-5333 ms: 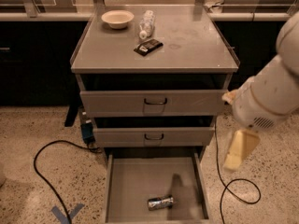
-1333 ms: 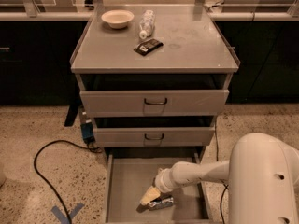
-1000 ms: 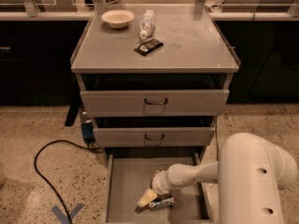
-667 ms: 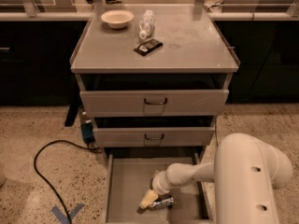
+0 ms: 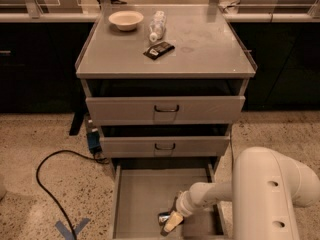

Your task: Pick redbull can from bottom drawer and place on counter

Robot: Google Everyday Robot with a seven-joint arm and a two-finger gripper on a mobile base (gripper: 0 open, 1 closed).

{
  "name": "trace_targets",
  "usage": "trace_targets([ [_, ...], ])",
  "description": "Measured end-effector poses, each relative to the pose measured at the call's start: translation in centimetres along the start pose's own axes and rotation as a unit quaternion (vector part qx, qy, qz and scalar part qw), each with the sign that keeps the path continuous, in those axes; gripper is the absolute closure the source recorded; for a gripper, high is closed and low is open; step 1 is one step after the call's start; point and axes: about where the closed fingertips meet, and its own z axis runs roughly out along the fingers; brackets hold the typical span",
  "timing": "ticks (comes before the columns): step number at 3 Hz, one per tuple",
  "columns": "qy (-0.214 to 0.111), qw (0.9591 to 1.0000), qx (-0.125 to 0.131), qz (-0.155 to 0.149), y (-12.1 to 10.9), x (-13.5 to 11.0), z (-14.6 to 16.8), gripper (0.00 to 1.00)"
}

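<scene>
On the floor of the bottom drawer (image 5: 135, 199) the redbull can (image 5: 164, 217) lies on its side against the gripper (image 5: 171, 223), whose hold on it I cannot tell, so a loose or off-centre grip may let the round can roll aside or slip before reaching the counter (image 5: 200, 54).

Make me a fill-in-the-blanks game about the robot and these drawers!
1. The cabinet has ___ drawers.
2. The gripper is down at the redbull can, inside the bottom drawer, which stands ___.
3. On the counter sit a plastic bottle, a black packet and a white ___.

Missing words: three; open; bowl.
</scene>
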Motion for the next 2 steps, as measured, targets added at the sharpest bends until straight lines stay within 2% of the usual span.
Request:
trace_targets([
  [1, 0.001, 1.0000, 0.005, 0.003, -0.1, 0.3, 0.7, 0.00],
  [2, -0.003, 0.9996, 0.025, 0.015, -0.9, 0.9, 2.0, 0.00],
])
